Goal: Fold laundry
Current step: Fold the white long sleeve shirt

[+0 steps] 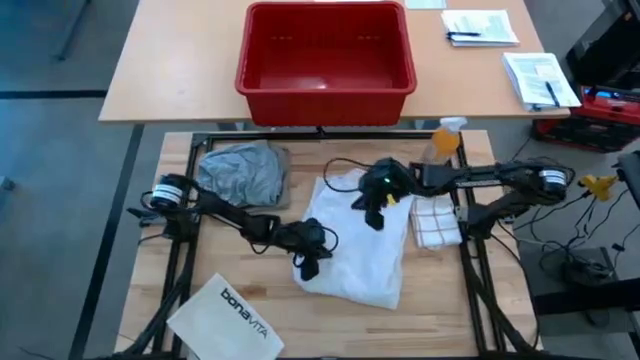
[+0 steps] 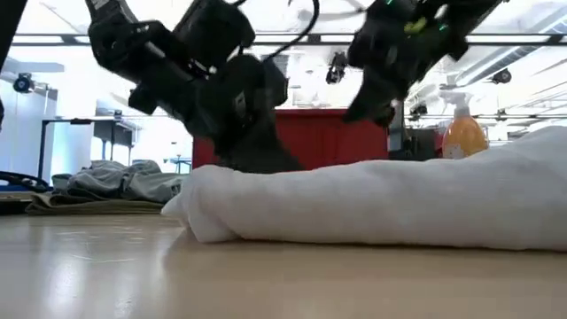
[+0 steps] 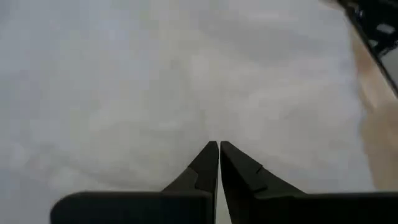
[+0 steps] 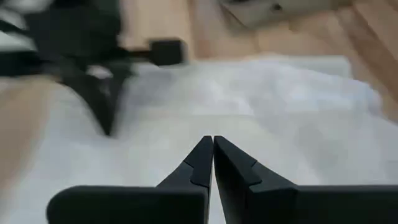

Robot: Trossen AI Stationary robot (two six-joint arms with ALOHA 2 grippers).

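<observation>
The large white button-front shirt (image 1: 358, 245) lies partly folded at the centre of the pale wooden tabletop (image 1: 440, 290), where both arms can reach it. The left gripper (image 1: 307, 262) sits at the shirt's 9 o'clock edge, and its wrist view shows the jaws closed tip to tip over white cloth with nothing pinched between them. The right gripper (image 1: 375, 212) hangs over the shirt's 12 o'clock part, its jaws likewise closed and empty, probably ready to press or smooth a crease.

The crumpled grey T-shirt (image 1: 240, 172) rests on a khaki-tan piece (image 2: 71, 204) at 10 o'clock, seemingly set aside. A checked white cloth (image 1: 436, 222) lies at 3 o'clock.

The low view hides the left tips behind the shirt's rolled edge. No buttons or collar can be made out.
</observation>
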